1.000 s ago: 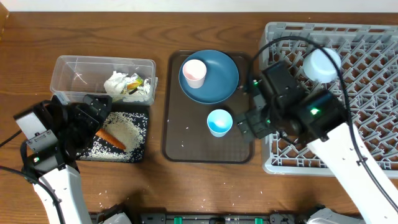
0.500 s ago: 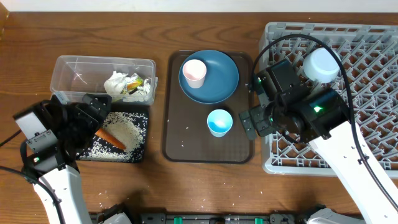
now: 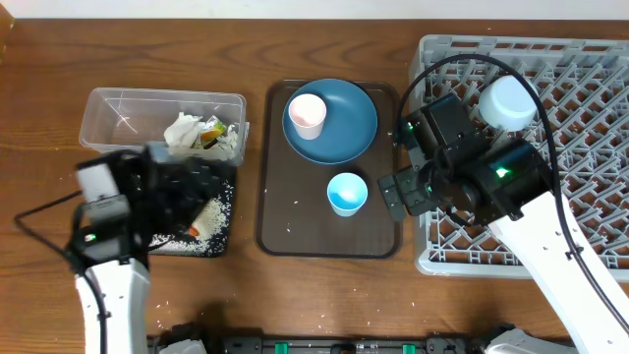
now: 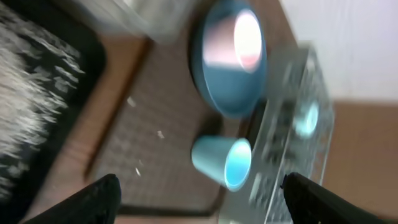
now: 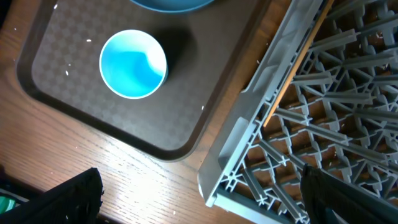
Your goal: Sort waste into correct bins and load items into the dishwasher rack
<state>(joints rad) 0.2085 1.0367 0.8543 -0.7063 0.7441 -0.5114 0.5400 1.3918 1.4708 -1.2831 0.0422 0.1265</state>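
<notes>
- Right, overhead first: the waste looks sorted. Tissue (image 3: 185,133) and wrapper (image 3: 213,129) are in the clear box (image 3: 118,103) just ahead of my left claw (image 3: 197,184). Rice (image 3: 209,209) and a sliver of carrot (image 3: 194,230) are in the black tray (image 3: 227,218) under it. That claw is smeared here, so I can't read its jaws from above.
- Same view: my right claw (image 3: 403,195) hangs over the seam between the brown tray (image 3: 295,228) and the rack (image 3: 590,147). The light blue cup (image 3: 347,193) stands just to its left, upright and untouched. The blue plate (image 3: 352,126), with the pink cup (image 3: 307,115) on it, lies ahead-left. The bowl (image 3: 507,101) is already in the rack, ahead-right.
- Left wrist, blurry: fingers (image 4: 93,199) are spread wide with nothing between them. The black tray is off to the left and the light blue cup is ahead. Plate and pink cup are beyond it, with the rack further right.
- Right wrist, sharp: fingers (image 5: 62,199) are wide apart and empty. The light blue cup is ahead-left, mouth up, with a glossy blue inside and a thin plain rim. It stands on the brown tray with a few stray grains around it. The chopsticks (image 5: 296,62) lie in the rack ahead-right, along its near edge.
- My read: rack loading is the step in hand, with both cups and the plate left to go.
- Next move: shift the left claw right to the cup, put one finger inside the rim and one outside, then close gently. The cup looks light and could tip or slip.
</notes>
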